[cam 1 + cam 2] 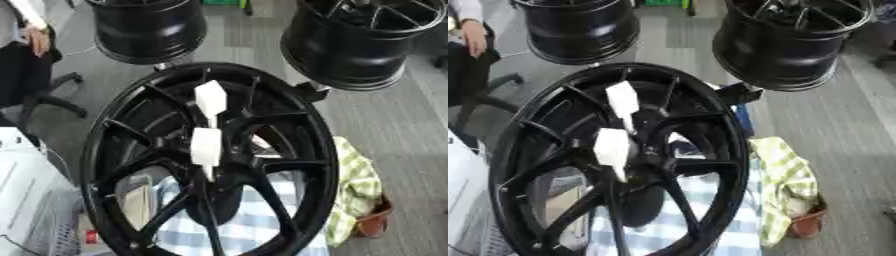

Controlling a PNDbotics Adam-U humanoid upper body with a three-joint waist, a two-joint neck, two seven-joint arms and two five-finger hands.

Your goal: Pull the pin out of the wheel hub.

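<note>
- Left eye view shows neither of my hands, nor does the right eye view, so whether their fingers are apart or together I cannot tell; neither arm reads as nearer to the work.
- Outward from where my hands would come in at 6 o'clock stands the wheel hub (pixel 210 160), black and spoked, filling the middle of the view.
- On its spokes sit two white pins: the lower pin (pixel 206 146) just above the hub's centre, and the upper pin (pixel 211 98) toward 12 o'clock from it. Their long axes run roughly along the 12-to-6 line, the two nearly end to end.
- I judge the lower pin the closer one to reach, and a pull would have to follow its long axis; how deep it is seated I cannot make out.
- Under the hub lies a blue checked cloth (pixel 236 225), with a green checked cloth (pixel 785 192) at 4 o'clock.
- Beyond, at 11 and 1 o'clock, two more black wheels (pixel 149 30) stand raised above the floor, holding nothing I can see.
</note>
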